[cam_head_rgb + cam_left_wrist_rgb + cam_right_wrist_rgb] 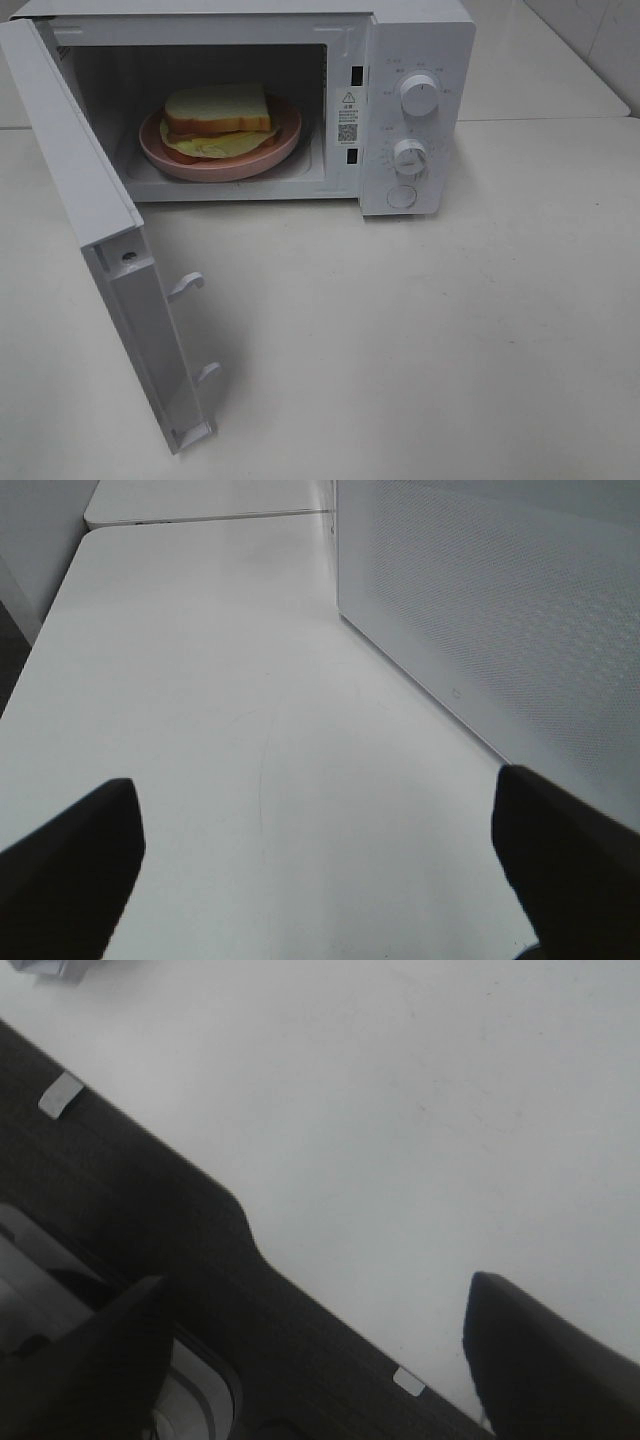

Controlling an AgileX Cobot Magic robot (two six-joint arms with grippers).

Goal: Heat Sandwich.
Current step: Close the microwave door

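Observation:
The sandwich (218, 112), white bread with tan crust and yellow-green and reddish filling, lies on a round pink plate (165, 152) inside the white microwave (440, 60). The microwave's door (90, 220) stands wide open, swung out to the left. Neither arm shows in the exterior high view. In the left wrist view my left gripper (315, 880) is open over bare white table, its dark fingertips (70, 870) far apart with nothing between them. My right gripper (320, 1360) is also open and holds nothing, hanging over the table's edge.
Two round knobs (417, 95) and a button sit on the microwave's right panel. A white dotted panel (500, 610) rises close beside the left gripper. Under the right gripper the white tabletop (420, 1110) ends at dark floor (130, 1190). A seam between tables (550, 118) runs behind the microwave.

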